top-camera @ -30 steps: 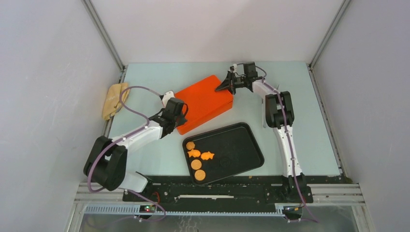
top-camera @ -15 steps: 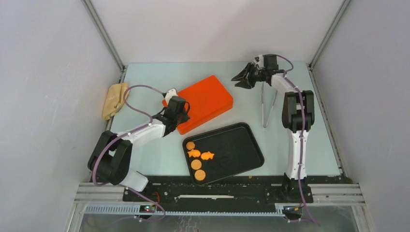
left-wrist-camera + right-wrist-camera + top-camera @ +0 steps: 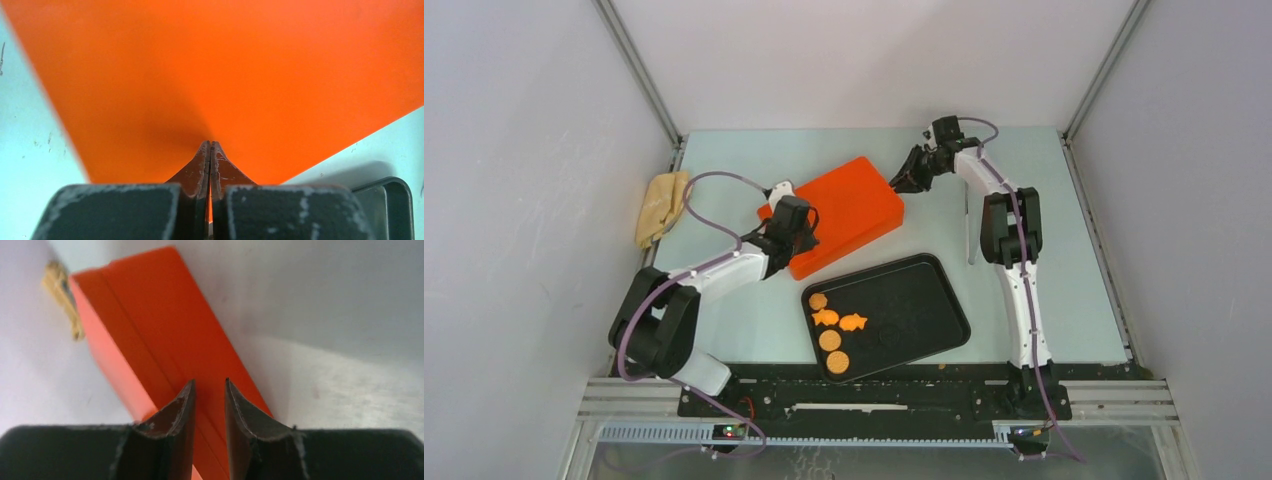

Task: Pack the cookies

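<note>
cookies [image 3: 829, 340]: five orange, two fish-shaped, well apart from both grippers | black tray [image 3: 919, 300]: holds all five along its left side | orange box [image 3: 849, 205]: behind tray, contents hidden | left gripper [image 3: 210, 145]: closed, empty, tips against box top | right gripper [image 3: 210, 382]: jaws slightly apart at box's far right corner

**Bench surroundings, non-task items**

I noted a closed orange box [image 3: 839, 210] lying diagonally mid-table [image 3: 724, 160], its near corner just beside the far-left rim of a black tray [image 3: 914, 300]. A crumpled tan cloth [image 3: 661, 205] sat at the table's left edge, well apart from the box. Thin metal tongs [image 3: 970, 240] lay lengthwise right of the box, beyond the tray's far-right corner.
</note>
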`<state>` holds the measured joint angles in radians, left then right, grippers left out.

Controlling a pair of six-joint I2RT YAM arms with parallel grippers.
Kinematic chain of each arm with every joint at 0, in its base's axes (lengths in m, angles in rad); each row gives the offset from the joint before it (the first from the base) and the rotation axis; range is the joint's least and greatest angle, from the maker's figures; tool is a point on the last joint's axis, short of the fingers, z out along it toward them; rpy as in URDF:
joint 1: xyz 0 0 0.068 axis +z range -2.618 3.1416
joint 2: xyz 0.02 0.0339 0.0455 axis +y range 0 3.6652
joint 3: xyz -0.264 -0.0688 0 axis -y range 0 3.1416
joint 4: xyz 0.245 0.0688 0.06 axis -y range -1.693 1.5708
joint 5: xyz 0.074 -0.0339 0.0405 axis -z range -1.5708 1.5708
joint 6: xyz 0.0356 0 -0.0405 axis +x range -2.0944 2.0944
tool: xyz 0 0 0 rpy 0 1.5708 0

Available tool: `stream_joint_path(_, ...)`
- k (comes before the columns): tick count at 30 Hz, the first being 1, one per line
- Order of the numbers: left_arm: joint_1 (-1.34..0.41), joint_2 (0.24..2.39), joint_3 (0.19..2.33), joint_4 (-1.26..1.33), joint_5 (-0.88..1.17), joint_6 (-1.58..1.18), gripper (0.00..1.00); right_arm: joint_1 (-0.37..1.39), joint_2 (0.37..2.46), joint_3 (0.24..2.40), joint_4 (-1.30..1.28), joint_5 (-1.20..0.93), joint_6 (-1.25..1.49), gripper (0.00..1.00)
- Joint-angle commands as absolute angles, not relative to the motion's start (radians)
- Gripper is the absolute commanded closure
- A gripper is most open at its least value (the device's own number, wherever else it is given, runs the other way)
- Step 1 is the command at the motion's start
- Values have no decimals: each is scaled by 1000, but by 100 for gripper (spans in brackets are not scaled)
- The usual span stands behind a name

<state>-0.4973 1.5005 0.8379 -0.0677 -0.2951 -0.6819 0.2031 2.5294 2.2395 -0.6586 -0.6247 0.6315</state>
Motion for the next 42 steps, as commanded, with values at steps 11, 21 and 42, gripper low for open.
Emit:
stream_joint_path(11,-505,1558,891,-175,-267,-628,100,329,2248,1756,-656,-662,478,84)
stream_joint_path(21,-505,1569,866,-162,-240,-632,100,358,1988,1600,-640,-352,485,97)
stream_joint_path(42,-505,1559,867,-155,-217,-628,100,574,1987,1721,-720,-98,379,100)
